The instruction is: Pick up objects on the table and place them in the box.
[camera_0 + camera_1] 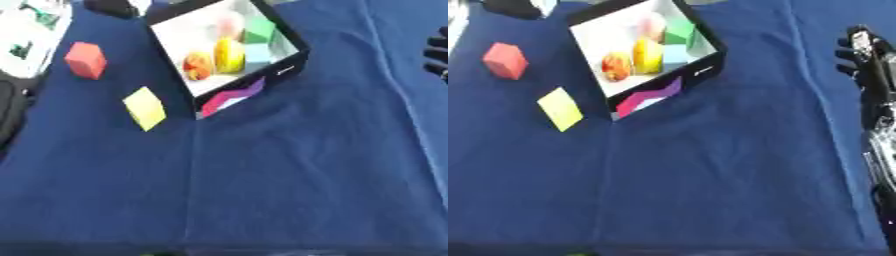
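Hanging at the right edge of the desk (737,170), your right hand (866,55) holds nothing and touches nothing; its fingers look straight and slightly apart. Your left hand is partly in sight. The box (293,62) sits far centre, turned askew, its long side running from near left to far right, with blurred coloured things inside. Left of it lie a red block (86,60) and a tilted yellow block (145,108).

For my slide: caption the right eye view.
Robot hand idle at right; red block and yellow block await the box.
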Robot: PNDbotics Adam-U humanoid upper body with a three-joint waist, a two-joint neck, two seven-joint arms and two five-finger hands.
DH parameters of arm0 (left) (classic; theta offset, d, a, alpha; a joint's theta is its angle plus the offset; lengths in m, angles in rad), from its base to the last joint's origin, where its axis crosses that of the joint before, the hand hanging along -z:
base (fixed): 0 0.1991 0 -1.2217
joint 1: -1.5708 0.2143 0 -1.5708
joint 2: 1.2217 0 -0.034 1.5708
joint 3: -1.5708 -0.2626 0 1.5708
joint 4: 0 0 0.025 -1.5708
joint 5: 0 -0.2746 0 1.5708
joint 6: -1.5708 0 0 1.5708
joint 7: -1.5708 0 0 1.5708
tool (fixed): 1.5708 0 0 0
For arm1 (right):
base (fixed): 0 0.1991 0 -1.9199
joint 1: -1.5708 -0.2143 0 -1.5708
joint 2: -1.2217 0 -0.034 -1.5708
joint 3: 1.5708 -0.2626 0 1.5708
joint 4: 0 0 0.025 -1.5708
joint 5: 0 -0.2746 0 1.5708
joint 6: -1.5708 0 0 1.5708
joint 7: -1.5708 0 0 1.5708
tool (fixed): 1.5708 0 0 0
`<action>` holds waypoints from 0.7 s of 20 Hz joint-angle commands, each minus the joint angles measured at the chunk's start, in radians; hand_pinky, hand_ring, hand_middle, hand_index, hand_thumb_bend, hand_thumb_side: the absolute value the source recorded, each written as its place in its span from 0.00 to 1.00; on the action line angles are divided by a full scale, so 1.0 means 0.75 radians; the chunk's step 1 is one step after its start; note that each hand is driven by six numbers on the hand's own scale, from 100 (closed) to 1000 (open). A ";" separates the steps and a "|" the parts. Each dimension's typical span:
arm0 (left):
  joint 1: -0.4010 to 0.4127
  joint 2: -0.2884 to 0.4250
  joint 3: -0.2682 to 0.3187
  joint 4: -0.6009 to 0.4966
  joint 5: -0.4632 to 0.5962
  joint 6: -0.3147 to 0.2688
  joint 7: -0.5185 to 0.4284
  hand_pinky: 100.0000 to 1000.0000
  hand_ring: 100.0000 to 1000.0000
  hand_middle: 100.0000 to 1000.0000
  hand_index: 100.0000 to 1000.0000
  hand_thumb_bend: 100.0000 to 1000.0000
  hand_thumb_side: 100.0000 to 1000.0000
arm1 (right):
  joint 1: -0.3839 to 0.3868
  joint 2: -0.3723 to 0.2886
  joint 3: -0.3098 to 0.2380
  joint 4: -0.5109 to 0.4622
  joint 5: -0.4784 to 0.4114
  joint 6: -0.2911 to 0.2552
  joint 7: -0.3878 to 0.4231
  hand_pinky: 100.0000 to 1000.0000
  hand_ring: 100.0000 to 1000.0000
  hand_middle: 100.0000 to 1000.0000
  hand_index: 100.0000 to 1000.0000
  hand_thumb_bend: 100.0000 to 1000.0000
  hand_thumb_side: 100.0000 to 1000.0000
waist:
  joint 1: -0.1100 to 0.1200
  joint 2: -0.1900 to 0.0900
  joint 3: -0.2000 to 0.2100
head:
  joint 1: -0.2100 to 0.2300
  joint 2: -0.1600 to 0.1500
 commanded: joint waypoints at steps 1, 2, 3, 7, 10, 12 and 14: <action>0.006 0.141 0.049 -0.048 0.070 -0.012 -0.030 0.81 0.75 0.69 0.79 0.00 0.11 | -0.010 -0.046 -0.017 -0.025 0.006 -0.003 -0.008 0.82 0.81 0.73 0.83 0.00 0.75 | 0.000 -0.026 0.003 | -0.015 -0.019; 0.019 0.172 0.057 -0.052 0.089 -0.027 -0.044 0.81 0.75 0.69 0.79 0.00 0.11 | -0.010 -0.047 -0.018 -0.026 0.006 -0.004 -0.010 0.82 0.81 0.73 0.83 0.00 0.75 | 0.000 -0.024 0.003 | -0.017 -0.021; 0.027 0.191 0.064 -0.054 0.102 -0.039 -0.056 0.81 0.75 0.69 0.79 0.00 0.11 | -0.009 -0.047 -0.018 -0.027 0.006 -0.003 -0.010 0.82 0.81 0.73 0.83 0.00 0.75 | 0.000 -0.023 0.002 | -0.018 -0.021; 0.053 0.306 0.077 0.005 0.113 -0.150 -0.180 0.86 0.81 0.74 0.81 0.08 0.07 | -0.007 -0.050 -0.019 -0.031 0.010 -0.002 -0.012 0.82 0.81 0.73 0.83 0.00 0.75 | 0.001 -0.018 0.003 | -0.031 -0.027; 0.049 0.338 0.071 0.080 0.067 -0.246 -0.277 0.89 0.84 0.78 0.81 0.21 0.11 | -0.005 -0.050 -0.018 -0.032 0.011 0.000 -0.013 0.82 0.81 0.73 0.83 0.00 0.76 | -0.001 -0.016 0.002 | -0.047 -0.031; 0.040 0.346 0.065 0.124 0.015 -0.336 -0.351 0.89 0.85 0.79 0.83 0.27 0.18 | -0.005 -0.047 -0.018 -0.032 0.012 0.001 -0.015 0.82 0.81 0.73 0.83 0.00 0.76 | -0.002 -0.014 0.001 | -0.054 -0.033; 0.028 0.345 0.064 0.164 -0.045 -0.397 -0.386 0.89 0.85 0.78 0.83 0.29 0.19 | -0.003 -0.045 -0.019 -0.031 0.012 0.003 -0.018 0.82 0.81 0.73 0.83 0.00 0.76 | -0.004 -0.012 0.001 | -0.064 -0.038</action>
